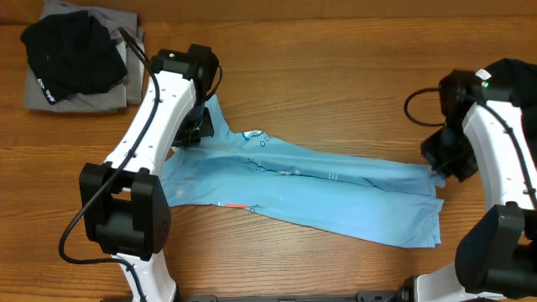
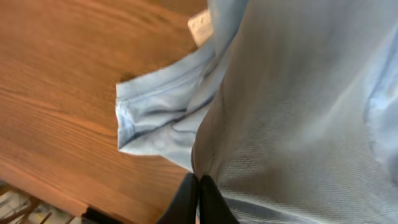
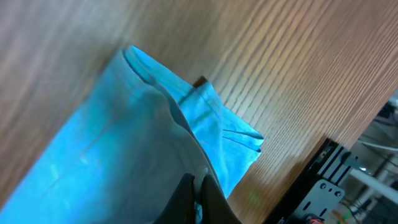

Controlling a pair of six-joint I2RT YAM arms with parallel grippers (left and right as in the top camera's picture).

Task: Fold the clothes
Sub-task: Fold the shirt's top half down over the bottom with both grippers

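Clenching light-blue T-shirt (image 1: 319, 189) at its 10 o'clock edge in left gripper (image 2: 198, 188), 3 o'clock edge in right gripper (image 3: 197, 194)

Wooden table (image 1: 336, 67) bears blue T-shirt (image 1: 336, 193) — and grey garment (image 1: 94, 101).

Warm brown wood-grain table (image 1: 336, 101), evenly lit

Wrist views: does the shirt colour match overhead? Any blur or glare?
Overhead: T-shirt evenly lit, light blue, sharp. Left wrist: the same shirt washes out to grey-blue, the near fabric is soft, and the left claw is a dark silhouette. Right wrist: the shirt is oversaturated cyan, there is a pale sheen on the table at top left, the right claw is dark and blurred, and the clutter past the table edge is out of focus.
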